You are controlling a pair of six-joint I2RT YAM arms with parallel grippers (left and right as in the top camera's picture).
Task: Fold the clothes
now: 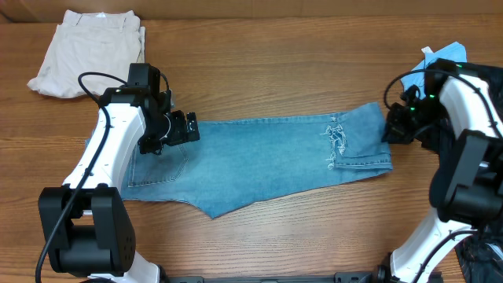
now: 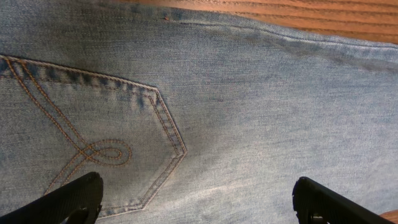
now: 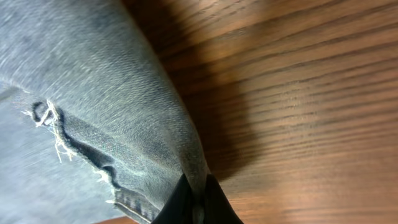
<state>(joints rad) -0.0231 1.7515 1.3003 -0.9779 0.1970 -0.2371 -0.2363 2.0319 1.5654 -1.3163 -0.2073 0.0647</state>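
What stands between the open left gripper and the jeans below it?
Nothing visible does. The left gripper hangs open over the jeans, above the stitched back pocket. The right gripper is shut on the jeans' other end.

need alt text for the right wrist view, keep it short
The right gripper is shut on a raised edge of the light-blue jeans at the bottom of the frame. A frayed rip shows in the denim at left, and the wooden table fills the right side.
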